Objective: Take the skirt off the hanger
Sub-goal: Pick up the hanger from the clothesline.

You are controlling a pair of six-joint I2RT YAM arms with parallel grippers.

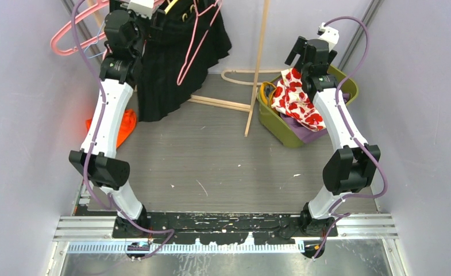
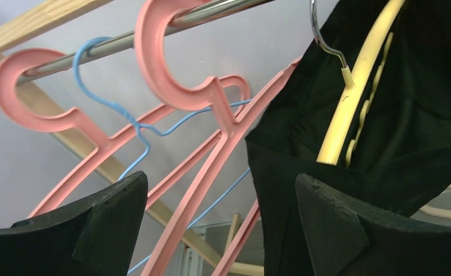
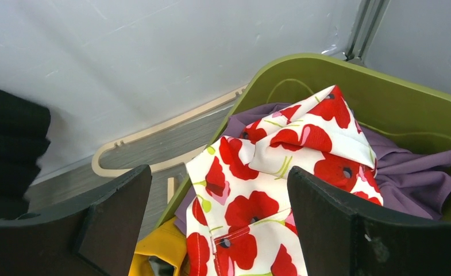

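A black pleated skirt hangs from the rail at the back left. In the left wrist view the skirt hangs on a yellow hanger with a metal hook. My left gripper is open and empty, raised just below the rail, with the skirt's edge by its right finger and pink hangers between the fingers. My right gripper is open and empty above the green basket.
Pink hangers and a blue wire hanger hang on the rail. The green basket holds a poppy-print cloth, purple and yellow clothes. A cream hanger and wooden rack legs lie behind. An orange cloth lies left.
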